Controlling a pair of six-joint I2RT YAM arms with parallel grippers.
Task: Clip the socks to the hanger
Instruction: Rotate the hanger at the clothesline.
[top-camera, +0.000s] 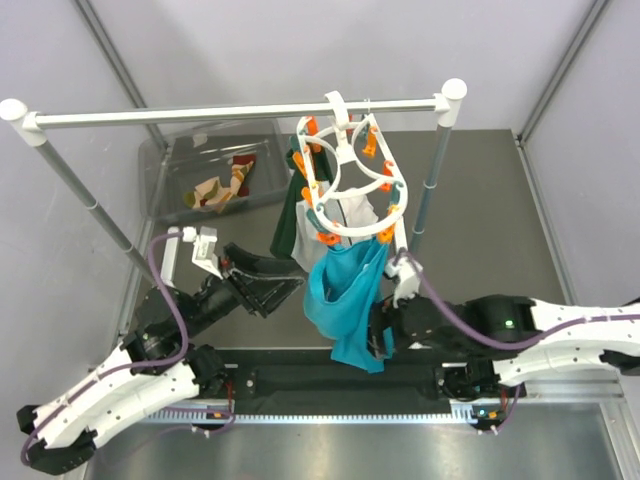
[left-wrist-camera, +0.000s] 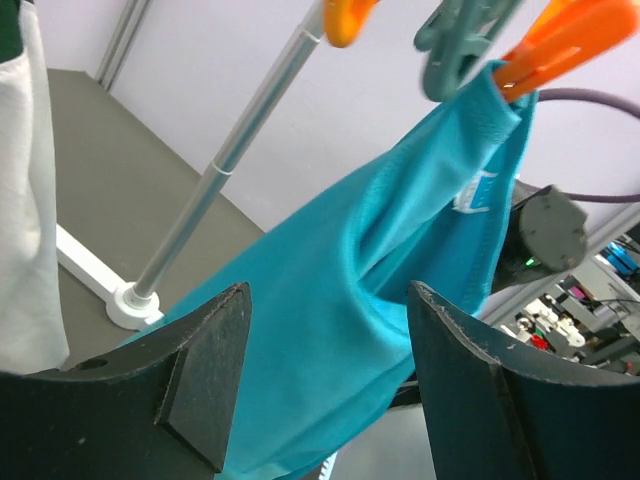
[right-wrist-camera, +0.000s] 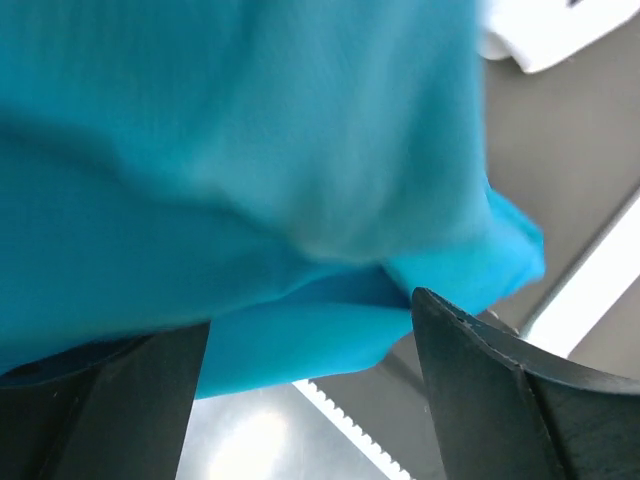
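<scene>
A grey table and a rail on poles are seen from above. A teal cloth is clipped under the ring hanger hooked on the rail. Only this view shows the socks, lying in a clear bin at far left, well apart from the hanger. In the wrist views, the left gripper and the right gripper are spread wide and empty by the cloth. A small white label on the cloth cannot be read.

Socks in bin, far left; hanger on rail, right of bin; cloth beneath hanger.
</scene>
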